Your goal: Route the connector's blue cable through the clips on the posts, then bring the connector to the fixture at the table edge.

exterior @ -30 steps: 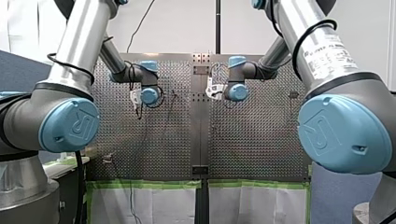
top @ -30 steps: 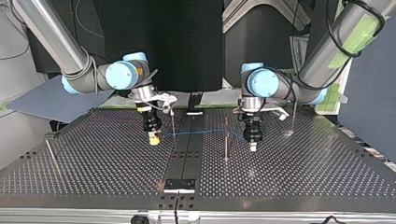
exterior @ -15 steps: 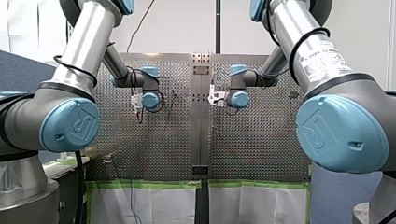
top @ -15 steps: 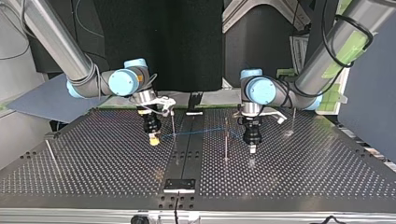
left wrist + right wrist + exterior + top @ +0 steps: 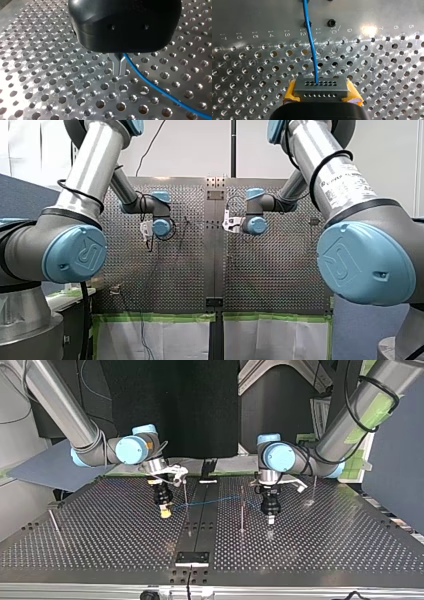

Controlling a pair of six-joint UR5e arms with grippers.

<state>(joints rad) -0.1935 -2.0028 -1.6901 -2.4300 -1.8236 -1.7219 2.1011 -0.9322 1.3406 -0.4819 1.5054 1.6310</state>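
My right gripper [image 5: 321, 93] has yellow pads and is shut on the grey connector [image 5: 320, 87]. The blue cable [image 5: 310, 42] leaves the connector's face and runs ahead over the perforated plate. In the top view my right gripper [image 5: 164, 511] hangs at the left of the middle strip. From it the blue cable [image 5: 215, 500] stretches past two thin posts [image 5: 186, 502] [image 5: 242, 510] to my left gripper [image 5: 270, 519]. In the left wrist view my left gripper [image 5: 119, 68] has metal fingers shut on the blue cable [image 5: 160, 91], just above the plate.
A black fixture [image 5: 192, 558] sits at the near table edge on the middle strip in the top view. Another post [image 5: 314, 489] stands at the far right, and a leaning one [image 5: 54, 521] at the left. The perforated table [image 5: 325, 545] spreads wide around both grippers.
Both arms shifted slightly during the first half second, the grippers ending a little nearer the plate. The cable stays held between them. Since then almost nothing has moved.
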